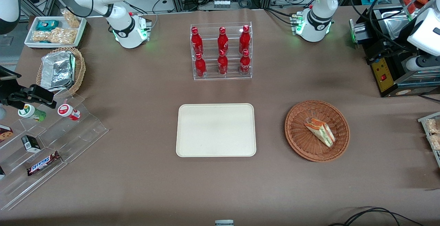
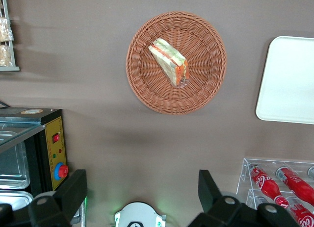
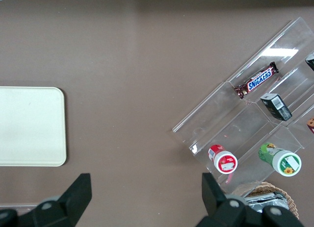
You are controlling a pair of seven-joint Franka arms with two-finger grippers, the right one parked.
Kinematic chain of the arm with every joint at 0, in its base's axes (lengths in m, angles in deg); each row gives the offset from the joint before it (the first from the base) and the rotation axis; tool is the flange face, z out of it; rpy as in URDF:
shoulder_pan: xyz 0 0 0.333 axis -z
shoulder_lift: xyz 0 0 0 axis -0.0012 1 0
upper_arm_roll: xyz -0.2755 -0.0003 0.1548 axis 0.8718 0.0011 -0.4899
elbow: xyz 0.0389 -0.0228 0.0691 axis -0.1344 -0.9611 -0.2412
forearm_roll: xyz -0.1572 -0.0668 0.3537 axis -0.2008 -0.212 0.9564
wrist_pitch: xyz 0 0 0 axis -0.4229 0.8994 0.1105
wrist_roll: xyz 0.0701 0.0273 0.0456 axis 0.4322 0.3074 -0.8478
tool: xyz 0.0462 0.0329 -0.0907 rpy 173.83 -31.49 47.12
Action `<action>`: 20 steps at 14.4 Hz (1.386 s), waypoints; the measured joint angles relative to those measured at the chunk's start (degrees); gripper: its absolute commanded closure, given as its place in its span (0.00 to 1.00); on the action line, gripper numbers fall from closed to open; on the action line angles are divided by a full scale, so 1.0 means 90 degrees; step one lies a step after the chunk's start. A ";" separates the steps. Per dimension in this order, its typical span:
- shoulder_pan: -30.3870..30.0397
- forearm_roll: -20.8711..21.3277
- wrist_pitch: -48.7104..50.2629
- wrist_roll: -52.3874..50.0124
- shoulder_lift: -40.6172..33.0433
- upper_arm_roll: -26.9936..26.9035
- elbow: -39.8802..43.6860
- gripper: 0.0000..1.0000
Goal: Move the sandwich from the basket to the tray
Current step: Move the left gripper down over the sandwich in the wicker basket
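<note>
Tray (image 1: 216,130) bare; sandwich (image 1: 320,131) in basket (image 1: 317,130) beside it — gripper (image 2: 142,200) high above, fingers apart, seemingly unobstructed.

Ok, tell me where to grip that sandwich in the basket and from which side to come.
Probably from straight above: the sandwich lies flat in the shallow basket. Close the fingers across its long flat faces, near the thick middle. The gripper hangs open high above the table.

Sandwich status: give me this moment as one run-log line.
sandwich: in basket, untouched | tray: nothing on it | gripper: jaws open, high above table, holding nothing | phase: before approach
</note>
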 measured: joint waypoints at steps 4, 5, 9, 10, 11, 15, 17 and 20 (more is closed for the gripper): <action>0.0000 -0.0017 -0.0006 0.0000 -0.0004 0.0000 -0.0029 0.00; 0.0000 -0.0017 -0.0017 0.0000 -0.0004 0.0000 -0.0072 0.00; -0.0012 -0.0014 -0.0530 -0.0023 0.0081 -0.0006 -0.0764 0.00; -0.0017 -0.0014 -0.0854 -0.0104 0.0156 -0.0011 -0.1059 0.00; -0.0020 -0.0014 -0.1180 -0.0285 0.0275 -0.0015 -0.1335 0.00; -0.0022 -0.0015 -0.2301 -0.1550 0.1083 -0.0017 -0.1978 0.00; -0.0022 -0.0021 -0.2786 -0.2197 0.1515 -0.0017 -0.2046 0.00; -0.0022 -0.0036 -0.3907 -0.3096 0.1968 -0.0017 -0.2362 0.00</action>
